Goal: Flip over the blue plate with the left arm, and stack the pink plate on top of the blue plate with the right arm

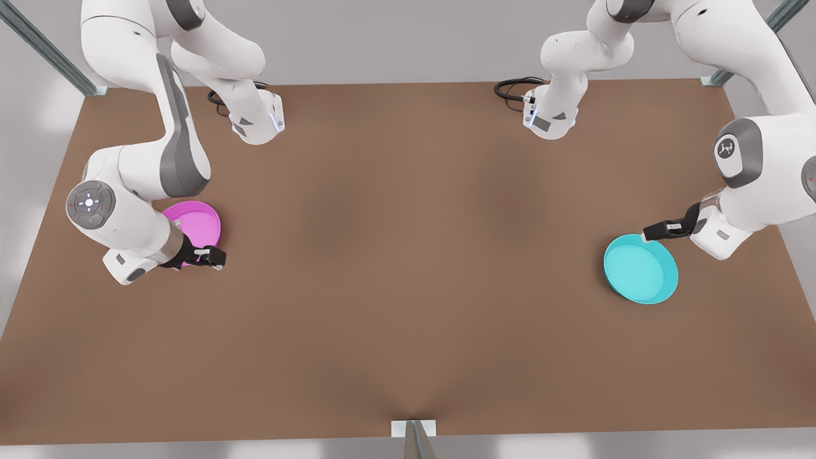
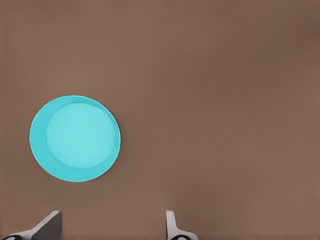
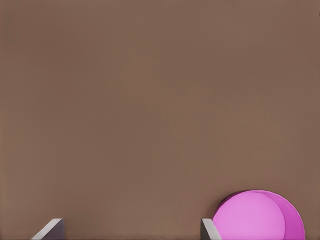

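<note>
A wide brown table [image 1: 408, 287] runs almost edge to edge, matte and plain, with a soft darker patch near the middle of its near edge. Grey metal struts cross the far left corner [image 1: 48, 54] and far right corner [image 1: 758, 38], and one more strut [image 1: 414, 440] meets the near edge at its middle. Beyond the table, a pale grey wall [image 1: 395, 38], evenly lit. Black cable [image 1: 513, 89] coils at the far edge.

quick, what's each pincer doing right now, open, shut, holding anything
Left pincer: open, empty, beside the rim of the round turquoise plastic plate.
Right pincer: open, empty, at the round magenta plastic plate.
</note>
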Tool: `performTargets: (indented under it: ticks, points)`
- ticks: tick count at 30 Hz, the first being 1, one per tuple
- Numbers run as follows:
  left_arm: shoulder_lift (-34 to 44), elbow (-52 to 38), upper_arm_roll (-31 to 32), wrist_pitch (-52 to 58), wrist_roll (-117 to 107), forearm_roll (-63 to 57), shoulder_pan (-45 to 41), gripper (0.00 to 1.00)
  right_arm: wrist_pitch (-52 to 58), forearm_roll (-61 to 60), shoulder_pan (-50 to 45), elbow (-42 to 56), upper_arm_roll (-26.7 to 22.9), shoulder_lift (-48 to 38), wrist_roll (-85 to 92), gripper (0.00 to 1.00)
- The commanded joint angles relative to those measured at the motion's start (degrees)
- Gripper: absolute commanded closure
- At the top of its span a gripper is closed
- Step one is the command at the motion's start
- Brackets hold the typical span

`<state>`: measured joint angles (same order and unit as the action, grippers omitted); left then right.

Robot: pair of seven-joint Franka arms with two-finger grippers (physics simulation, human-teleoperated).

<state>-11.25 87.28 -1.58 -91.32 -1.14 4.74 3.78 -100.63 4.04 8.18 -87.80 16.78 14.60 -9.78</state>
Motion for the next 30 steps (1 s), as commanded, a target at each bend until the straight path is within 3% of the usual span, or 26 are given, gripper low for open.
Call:
performTargets:
  ticks: [1,4,7,10,12,19,23,27,30]
  points:
    - [0.0,0.0,0.0,0.0,0.0,0.0,0.0,0.0,0.1,0.1,0.0,0.0,0.0,0.0,0.0,0.0]
    - [-6.5,-0.4,0.0,-0.8,15.3,2.2,9.3,0.0,0.1,-0.3,0.3,0.3,0.0,0.4,0.2,0.0]
    - [-16.2,-0.4,0.2,-11.9,26.4,5.8,19.0,0.0,2.8,-0.4,2.3,-0.4,0.0,1.7,0.5,0.0]
    - [-25.0,-0.4,0.6,-23.3,30.2,12.3,23.4,0.0,4.9,0.2,11.8,-0.9,-0.2,1.8,5.8,0.0]
    - [-28.6,-0.4,4.2,-29.9,30.3,13.0,27.0,0.0,5.0,1.1,13.5,-1.2,-0.1,1.9,6.4,0.0]
    - [-33.0,-0.2,5.5,-31.3,34.6,12.9,27.6,0.0,4.4,1.1,9.8,2.3,0.2,2.8,10.0,0.0]
    - [-33.2,-0.2,5.4,-24.4,39.6,12.7,29.2,0.0,4.7,1.2,9.1,3.5,0.2,4.7,17.9,0.0]
    - [-33.0,0.6,5.4,-21.9,40.2,12.6,28.8,0.0,6.4,-1.4,9.3,7.0,0.0,7.5,1.4,0.0]
    - [-33.3,0.6,5.3,-22.4,40.3,12.4,29.3,0.0,6.3,-2.3,10.3,9.0,-0.1,7.8,-0.2,0.0]
